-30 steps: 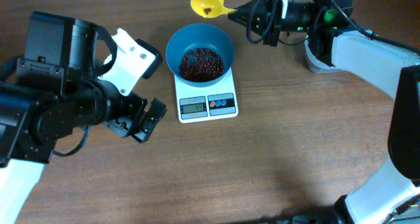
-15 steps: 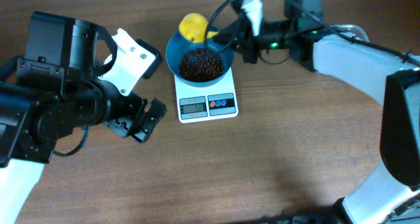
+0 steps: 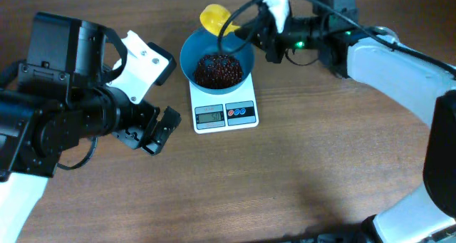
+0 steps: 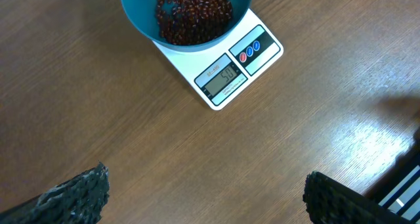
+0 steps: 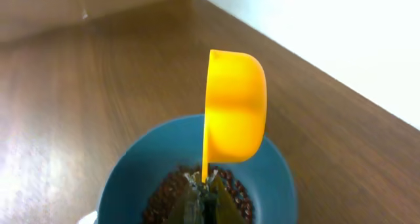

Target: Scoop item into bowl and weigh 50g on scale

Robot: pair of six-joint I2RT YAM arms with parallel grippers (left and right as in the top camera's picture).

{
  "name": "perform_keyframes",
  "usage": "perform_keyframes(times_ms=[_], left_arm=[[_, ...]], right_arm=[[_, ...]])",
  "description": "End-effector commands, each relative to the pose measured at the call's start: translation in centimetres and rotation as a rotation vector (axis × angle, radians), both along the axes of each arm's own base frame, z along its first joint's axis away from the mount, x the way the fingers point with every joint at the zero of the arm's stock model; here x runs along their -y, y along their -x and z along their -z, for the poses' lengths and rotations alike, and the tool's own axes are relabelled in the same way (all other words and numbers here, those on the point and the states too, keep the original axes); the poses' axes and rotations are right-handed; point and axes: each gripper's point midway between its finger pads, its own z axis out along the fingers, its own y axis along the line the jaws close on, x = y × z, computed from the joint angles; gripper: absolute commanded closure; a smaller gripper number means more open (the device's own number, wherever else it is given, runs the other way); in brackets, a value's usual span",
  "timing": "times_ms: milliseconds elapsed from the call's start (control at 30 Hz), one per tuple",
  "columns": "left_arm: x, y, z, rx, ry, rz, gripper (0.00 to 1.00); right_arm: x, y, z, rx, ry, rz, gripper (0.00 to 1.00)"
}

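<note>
Left wrist view, with the left gripper [image 4: 207, 196] gaping empty, alone reads 50 on the scale [image 4: 226, 69] — right wrist view shows the right gripper [image 5: 203, 199] clamping a tipped yellow scoop [image 5: 235, 106] above the bowl [image 5: 281, 179].

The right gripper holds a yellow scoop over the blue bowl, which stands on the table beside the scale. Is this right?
Not quite: the bowl stands on the scale, not beside it, as the overhead view shows.
</note>
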Motion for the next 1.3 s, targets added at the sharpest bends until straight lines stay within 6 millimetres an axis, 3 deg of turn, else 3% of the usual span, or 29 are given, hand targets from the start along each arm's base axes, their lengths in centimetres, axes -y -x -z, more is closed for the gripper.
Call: perform_keyframes(times_ms=[0, 167, 233, 433, 567, 667, 733, 867, 967, 1033, 1133, 1267], left_arm=[[0.1, -0.1, -0.8, 0.021, 0.01, -0.007, 0.01], [0.1, -0.1, -0.8, 0.021, 0.01, -0.007, 0.01], [0.1, -0.1, -0.8, 0.021, 0.01, -0.007, 0.01], [0.1, -0.1, -0.8, 0.021, 0.01, -0.007, 0.01], [0.1, -0.1, -0.8, 0.021, 0.01, -0.007, 0.01], [0.1, -0.1, -0.8, 0.021, 0.01, -0.007, 0.01], [0.1, -0.1, -0.8, 0.021, 0.01, -0.007, 0.01], [0.1, -0.1, -0.8, 0.021, 0.01, -0.007, 0.01], [0.1, -0.1, -0.8, 0.021, 0.01, -0.007, 0.01], [0.1, -0.1, -0.8, 0.021, 0.01, -0.007, 0.01], [0.1, -0.1, -0.8, 0.021, 0.01, -0.007, 0.01], [0.1, -0.1, -0.8, 0.021, 0.01, -0.007, 0.01]], right_arm=[[1.3, 0.0, -3.1, -0.08, -0.143, 0.017, 0.96], [5.8, -3.0, -8.4, -0.023, -0.319, 0.15, 0.96], [7.8, -3.8, -9.5, 0.004, -0.349, 0.196, 0.96], [14.1, -5.2, -8.7, -0.015, -0.349, 0.351, 0.96], [17.5, -5.2, -6.7, -0.197, -0.41, 0.461, 0.96], [19.6, -4.5, -5.6, -0.367, -0.495, 0.506, 0.96], [20.7, -3.4, -6.0, -0.46, -0.571, 0.481, 0.96], [23.9, -2.6, -6.2, -0.469, -0.604, 0.508, 0.96], [29.0, -2.7, -5.7, -0.403, -0.598, 0.664, 0.96], [34.3, -2.4, -4.0, -0.379, -0.575, 0.871, 0.96], [41.2, 0.0, -0.8, -0.426, -0.547, 1.152, 0.96], [48.5, 4.2, -0.1, -0.395, -0.561, 1.357, 0.96]])
